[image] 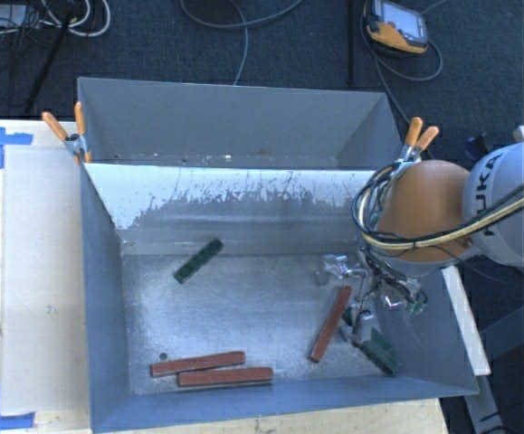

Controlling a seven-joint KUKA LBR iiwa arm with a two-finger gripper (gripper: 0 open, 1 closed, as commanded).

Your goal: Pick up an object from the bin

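Down near the floor of the grey bin (243, 143), close to its right wall: the gripper (361, 319), reaching in from the right under an orange wrist cover (424, 211) looped with cables (366, 202). Cannot tell whether open or closed; too mixed up with metal parts and shadow to read.

Just left of it, touching or very nearly so: a red-brown bar (330, 325), slanted, upper end up against the tool, lower end pointing toward the front wall. Cannot say whether lying flat or propped up. Just in front of the gripper, toward the front right corner: a dark green block (381, 354), set at an angle, one end tucked under the tool.

Well apart from these, near the front left corner: two red-brown bars (198, 363), lying side by side, roughly parallel to the front wall, touching or almost touching along their length, the one nearer the front wall shifted a little to the right. At the foot of the back wall, left of the middle, alone: a dark green bar (198, 260), tilted, far from the gripper and from every other piece.
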